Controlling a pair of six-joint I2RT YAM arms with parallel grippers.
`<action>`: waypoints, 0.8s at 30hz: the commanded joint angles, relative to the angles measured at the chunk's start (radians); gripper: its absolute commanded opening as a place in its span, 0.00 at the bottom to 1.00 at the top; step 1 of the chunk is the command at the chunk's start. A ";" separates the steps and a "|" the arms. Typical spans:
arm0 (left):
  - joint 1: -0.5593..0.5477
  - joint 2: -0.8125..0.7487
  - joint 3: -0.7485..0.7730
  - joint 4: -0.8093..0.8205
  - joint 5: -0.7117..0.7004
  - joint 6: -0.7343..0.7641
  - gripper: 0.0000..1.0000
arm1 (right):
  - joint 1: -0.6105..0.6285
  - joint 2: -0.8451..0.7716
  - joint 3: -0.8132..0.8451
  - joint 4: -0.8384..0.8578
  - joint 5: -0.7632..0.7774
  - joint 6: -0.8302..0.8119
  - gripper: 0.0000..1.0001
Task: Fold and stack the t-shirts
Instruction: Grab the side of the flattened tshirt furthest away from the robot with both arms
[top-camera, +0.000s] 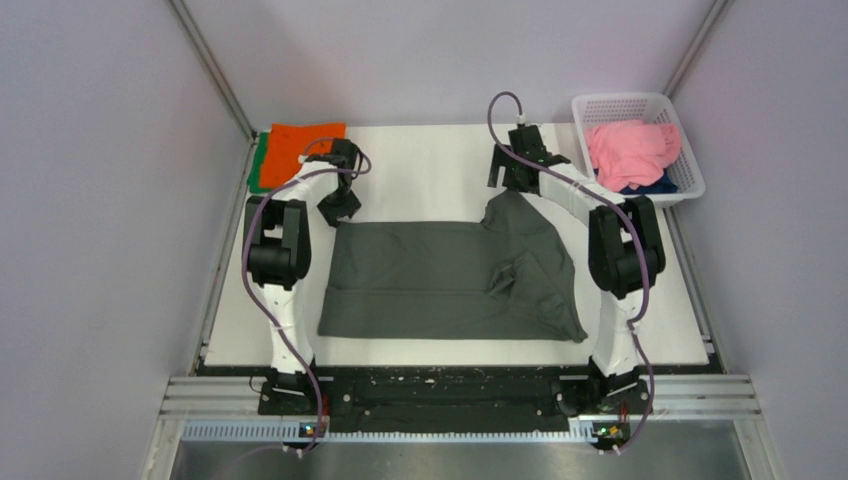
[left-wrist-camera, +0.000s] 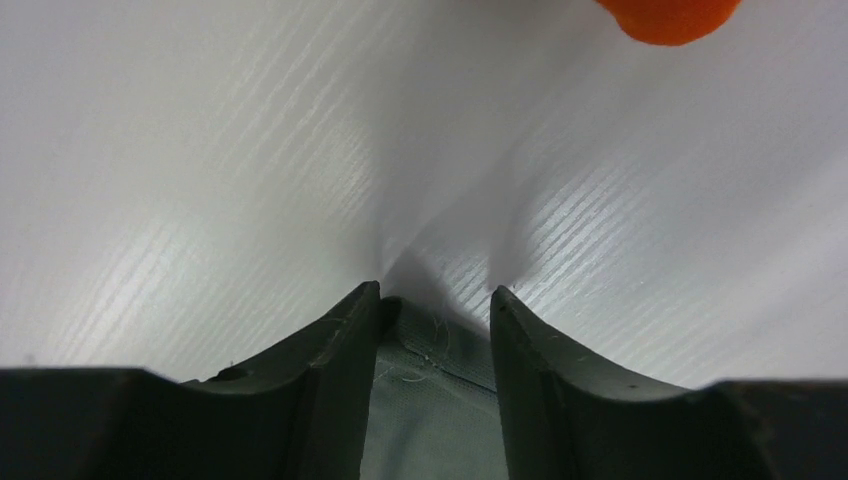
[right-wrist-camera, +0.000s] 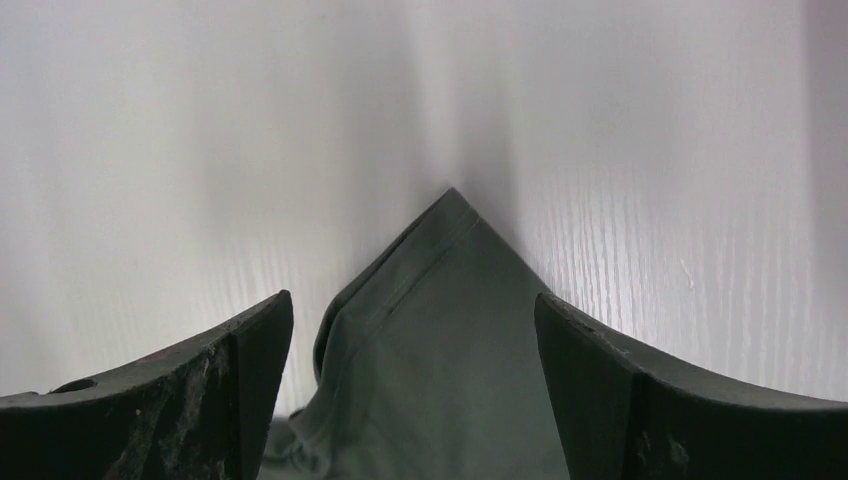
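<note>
A dark grey t-shirt lies spread across the middle of the white bench, its long edges running left to right. Its left part is flat. Its right part is rumpled, with a fold bunched near the middle right and a far right corner drawn up into a peak.

The left pincer is down at the shirt's far left corner. In the left wrist view its dark fingers stand partly spread, and the hemmed corner of the grey cloth lies in the gap between them, close against the left finger. I cannot tell whether the pads press the cloth.

The right pincer sits at the peaked far right corner. In the right wrist view its jaws are spread wide. The pointed corner of the shirt lies between them with a stitched hem along its left edge, and bare bench shows on both sides of it.

At the far left corner of the bench a folded orange t-shirt rests on a green t-shirt, whose edge shows along its left side. At the far right, a white lattice basket holds a crumpled pink t-shirt, with a navy t-shirt showing beneath its near edge
</note>
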 joint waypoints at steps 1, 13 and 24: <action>0.003 0.027 0.028 -0.054 0.034 -0.045 0.39 | -0.008 0.118 0.116 0.009 0.062 -0.005 0.87; 0.001 -0.030 -0.011 -0.067 0.046 -0.063 0.00 | 0.035 0.219 0.143 -0.008 0.177 -0.047 0.62; -0.004 -0.112 -0.048 -0.047 0.088 -0.054 0.00 | 0.057 0.057 0.003 0.135 0.150 -0.138 0.00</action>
